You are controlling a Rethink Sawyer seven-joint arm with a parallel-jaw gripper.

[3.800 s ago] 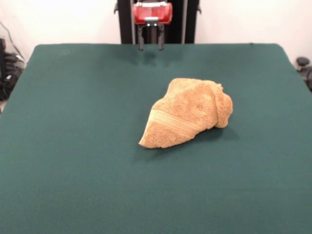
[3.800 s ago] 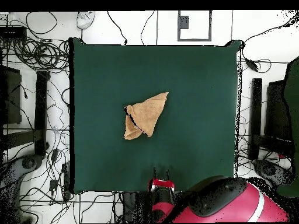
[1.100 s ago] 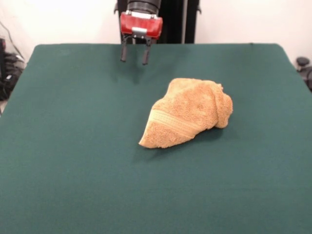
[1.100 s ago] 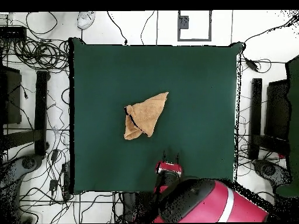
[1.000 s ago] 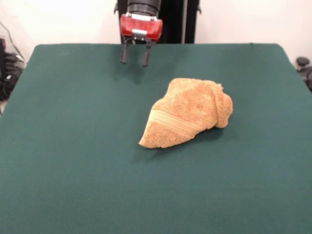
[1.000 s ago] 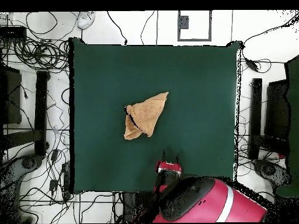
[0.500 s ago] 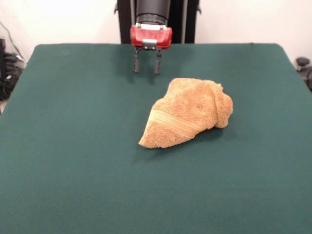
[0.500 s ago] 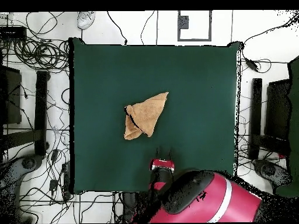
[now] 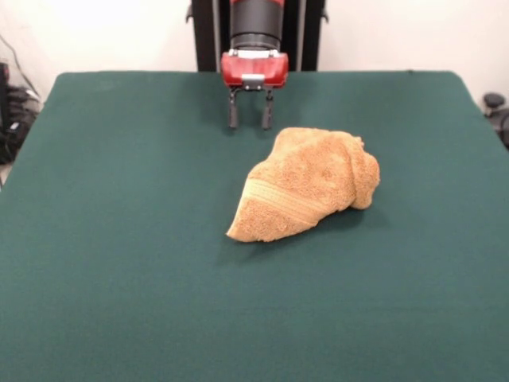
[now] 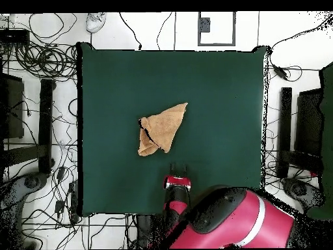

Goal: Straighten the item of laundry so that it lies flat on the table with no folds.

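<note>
- Front view: the tan-orange terry-cloth hand towel (image 9: 306,185) lies bunched and folded near the centre of the dark green felt-covered table (image 9: 119,239), slightly toward the right edge. The red-and-black gripper (image 9: 250,123) hangs near the far edge, just beside the towel, jaws parted and empty.
- Overhead view: the towel (image 10: 162,128) forms a folded triangle. Judged soft, light and limp; grasp an exposed corner or the striped edge.

Bright even light, soft shadows, sharp focus, no glare
</note>
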